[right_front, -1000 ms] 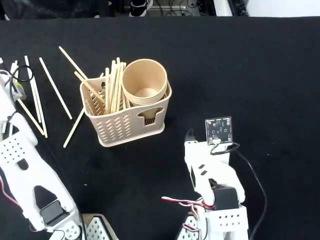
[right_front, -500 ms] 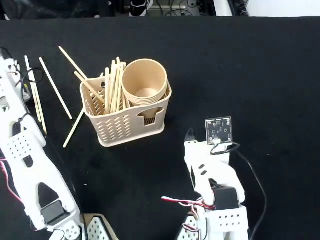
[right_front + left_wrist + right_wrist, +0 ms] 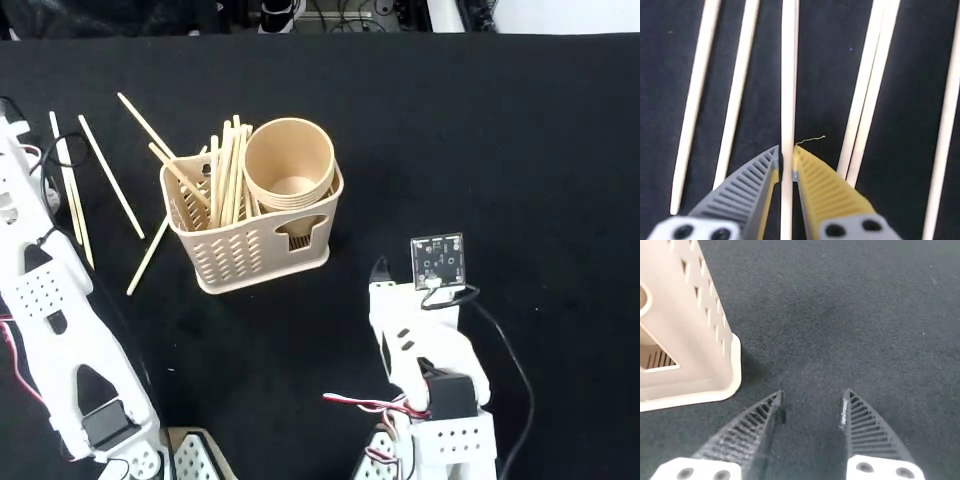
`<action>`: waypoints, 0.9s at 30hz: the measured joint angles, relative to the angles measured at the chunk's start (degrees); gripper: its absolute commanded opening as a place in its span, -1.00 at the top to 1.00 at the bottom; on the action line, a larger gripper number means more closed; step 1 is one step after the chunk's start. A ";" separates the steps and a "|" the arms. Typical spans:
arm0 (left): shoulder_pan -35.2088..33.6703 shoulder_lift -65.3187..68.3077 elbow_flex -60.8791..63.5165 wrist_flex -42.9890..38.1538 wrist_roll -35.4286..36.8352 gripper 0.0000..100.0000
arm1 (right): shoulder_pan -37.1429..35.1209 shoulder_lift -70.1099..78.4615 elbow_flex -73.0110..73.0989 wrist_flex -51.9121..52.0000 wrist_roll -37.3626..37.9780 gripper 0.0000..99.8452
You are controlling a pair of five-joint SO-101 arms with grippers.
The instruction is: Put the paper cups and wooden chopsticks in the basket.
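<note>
The right gripper (image 3: 811, 403) hangs over the black cloth (image 3: 865, 315), its 2 fingers (image 3: 752, 432) spread apart with nothing between them. Near it stands the beige basket (image 3: 685, 345), one corner on the cloth.

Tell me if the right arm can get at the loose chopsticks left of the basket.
Probably not: the basket stands between the right claw and the loose chopsticks, which lie far across.

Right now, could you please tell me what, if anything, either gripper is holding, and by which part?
The left gripper pinches one wooden chopstick along its shaft; the right gripper is open, holding nothing.
</note>
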 measured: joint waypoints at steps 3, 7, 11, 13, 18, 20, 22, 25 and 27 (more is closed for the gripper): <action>0.00 -1.32 -0.09 0.26 1.23 0.94 | 0.00 0.00 0.00 0.00 0.00 0.62; 0.00 -9.14 5.63 0.26 3.96 0.94 | 0.00 0.00 0.00 0.00 0.00 0.62; 0.18 -22.86 16.88 0.26 6.42 0.94 | 0.00 0.00 0.00 0.00 0.00 0.62; 0.97 -31.38 23.56 0.26 6.95 0.94 | 0.00 0.00 0.00 0.00 0.00 0.62; 5.63 -54.59 40.35 0.26 6.95 0.94 | 0.00 0.00 0.00 0.00 0.00 0.62; 8.53 -63.30 46.86 -1.93 6.95 0.94 | 0.00 0.00 0.00 0.00 0.00 0.62; 11.34 -71.47 53.45 -5.63 7.30 0.94 | 0.00 0.00 0.00 0.00 0.00 0.62; 15.30 -82.73 62.77 -13.45 7.30 0.94 | 0.00 0.00 0.00 0.00 0.00 0.62; 18.11 -89.41 69.01 -19.78 7.30 0.94 | 0.00 0.00 0.00 0.00 0.00 0.62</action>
